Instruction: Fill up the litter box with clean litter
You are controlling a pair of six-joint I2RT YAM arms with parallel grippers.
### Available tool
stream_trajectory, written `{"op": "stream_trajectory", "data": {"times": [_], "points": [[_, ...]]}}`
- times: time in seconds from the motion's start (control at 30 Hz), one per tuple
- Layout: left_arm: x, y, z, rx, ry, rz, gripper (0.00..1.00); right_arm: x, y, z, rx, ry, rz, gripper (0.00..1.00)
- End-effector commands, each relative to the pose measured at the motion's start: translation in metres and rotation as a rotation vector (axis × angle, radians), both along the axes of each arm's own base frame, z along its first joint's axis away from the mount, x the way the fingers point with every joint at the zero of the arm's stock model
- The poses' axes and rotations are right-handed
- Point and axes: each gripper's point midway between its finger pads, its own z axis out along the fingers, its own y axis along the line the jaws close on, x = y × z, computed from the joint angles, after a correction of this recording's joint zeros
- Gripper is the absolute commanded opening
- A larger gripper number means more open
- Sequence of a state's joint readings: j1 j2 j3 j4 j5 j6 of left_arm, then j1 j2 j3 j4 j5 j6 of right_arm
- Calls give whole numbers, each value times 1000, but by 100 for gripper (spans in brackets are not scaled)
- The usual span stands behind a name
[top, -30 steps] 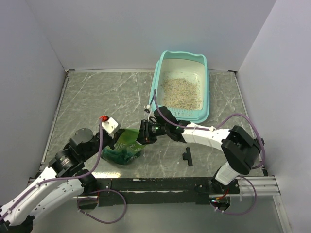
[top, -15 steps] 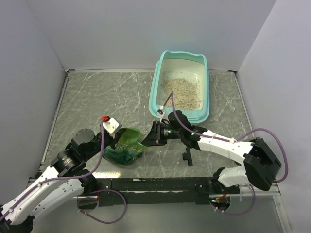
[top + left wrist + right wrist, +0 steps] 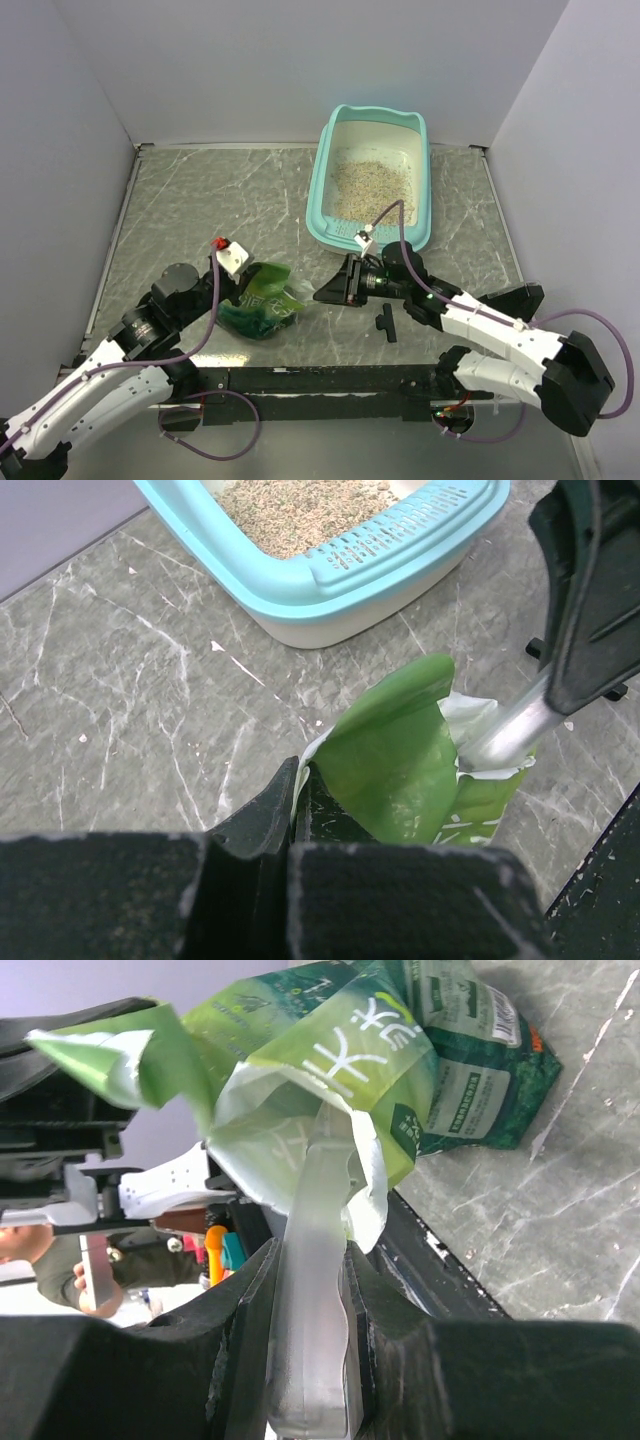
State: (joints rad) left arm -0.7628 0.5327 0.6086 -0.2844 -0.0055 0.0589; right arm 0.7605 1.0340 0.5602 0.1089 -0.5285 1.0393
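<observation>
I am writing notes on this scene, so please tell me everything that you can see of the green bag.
The bag is a crinkled green pouch, plastic by its look, white inside, with white printed characters and a darker lower part bearing small text. It sits slumped on the table between the arms, mouth open. The left gripper is shut on one flap of the mouth. A pale tool handle, held by the right gripper, reaches into it.

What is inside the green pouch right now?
A translucent handle, clamped in the right gripper, enters the green pouch through its open mouth. Its far end and the contents are hidden by the folds.
</observation>
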Motion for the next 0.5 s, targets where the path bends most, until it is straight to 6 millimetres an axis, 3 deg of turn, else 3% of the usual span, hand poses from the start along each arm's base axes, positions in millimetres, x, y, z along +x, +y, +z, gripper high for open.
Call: {"op": "stream_trajectory", "data": {"times": [0.0,0.47], "points": [[3,-7,4,-26,-17,-12,1,-6,-8,17,52,6,-19,0],[7,-2,1,-15,-13,28,1,-2,-34,11,102,58,-179,0]]}}
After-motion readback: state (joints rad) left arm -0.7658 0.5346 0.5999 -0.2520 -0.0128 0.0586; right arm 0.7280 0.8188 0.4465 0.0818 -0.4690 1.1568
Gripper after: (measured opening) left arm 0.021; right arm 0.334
